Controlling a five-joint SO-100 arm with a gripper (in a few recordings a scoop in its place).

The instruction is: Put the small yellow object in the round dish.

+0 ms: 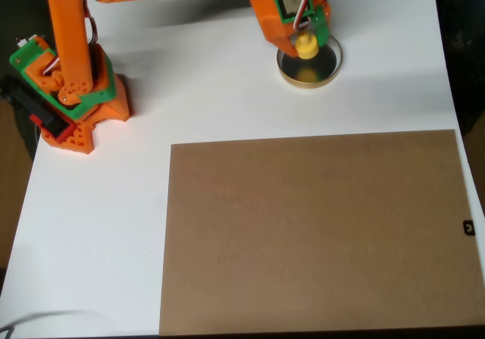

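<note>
Yellow obj (pixel 306 46) (in fingers (pixel 312 29)) over dish (pixel 327 72)

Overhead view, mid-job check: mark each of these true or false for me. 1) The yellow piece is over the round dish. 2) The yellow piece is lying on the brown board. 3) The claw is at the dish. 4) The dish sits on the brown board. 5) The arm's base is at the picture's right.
1) True: the small yellow object is over the round dish, with a yellowish reflection in the dish below it.
2) False: it is between the fingers of the claw, away from the brown board.
3) True.
4) False: the dish sits on the white table, above the board in the picture.
5) False: the arm's base is at the picture's left.
</note>
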